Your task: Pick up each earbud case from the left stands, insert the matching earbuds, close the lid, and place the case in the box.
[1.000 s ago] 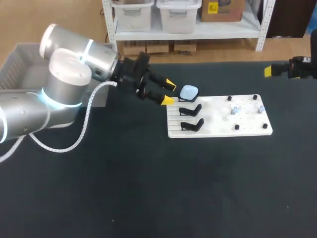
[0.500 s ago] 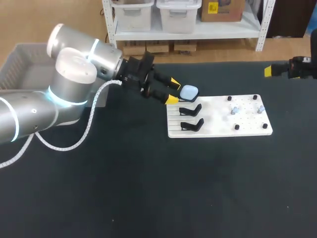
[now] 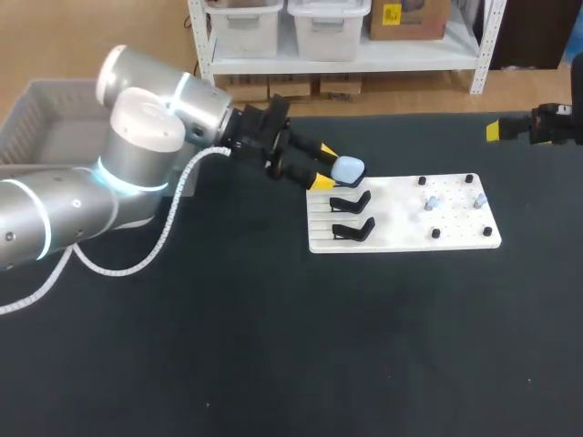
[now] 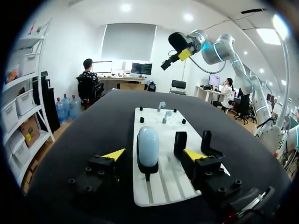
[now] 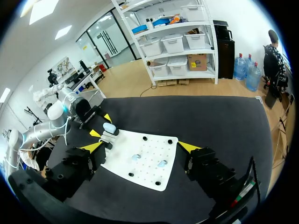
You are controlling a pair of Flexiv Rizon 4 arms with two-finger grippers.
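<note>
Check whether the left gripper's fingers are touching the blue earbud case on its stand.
Apart. In the left wrist view the earbud case stands between the left gripper's open fingers, with a clear gap beside each yellow tip.

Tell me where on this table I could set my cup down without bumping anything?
The wide bare stretch of table on the robot's side of the white board is free, as is the strip to the board's right. It is crowded at the board's left end: the left tool straddles the blue case beside two black stands.
</note>
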